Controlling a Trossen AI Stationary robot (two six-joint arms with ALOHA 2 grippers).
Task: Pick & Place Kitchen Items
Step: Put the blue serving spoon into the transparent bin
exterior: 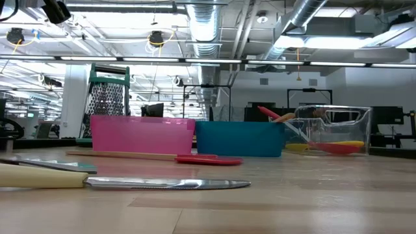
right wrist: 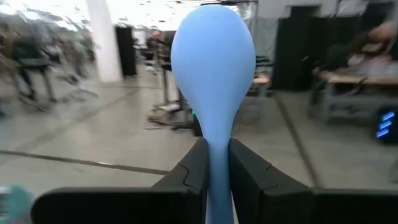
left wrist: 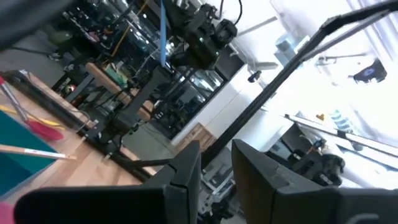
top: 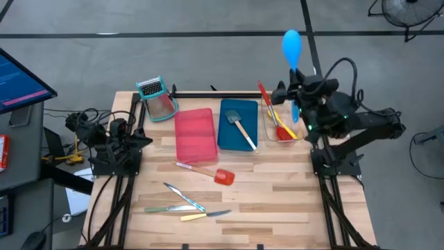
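My right gripper (top: 297, 78) is over the far right of the table, above the clear tray (top: 266, 129), and is shut on a light blue spoon (top: 292, 47). The spoon's bowl (right wrist: 213, 56) sticks out past the fingertips. The clear tray holds a long red spoon (top: 272, 111) and a yellow spoon (top: 284, 125). A grey spatula (top: 239, 125) lies in the blue tray (top: 229, 135). A red spatula (top: 211, 173) and several slim knives (top: 184, 201) lie flat on the table. My left gripper (left wrist: 216, 163) rests open at the table's left edge, touching nothing. My right gripper pinches the blue spoon's handle just below the bowl (right wrist: 216, 163) between its two fingers. The fingers point about level toward the table's far side and lie along the spoon. The spoon is lifted clear, its bowl ahead of the fingertips and its handle end (top: 295, 112) running back under the gripper.
A pink tray (top: 193, 135) stands left of the blue tray. A teal-framed grater (top: 156, 96) stands at the far left. Bare wood (top: 277, 201) shows at the near right.
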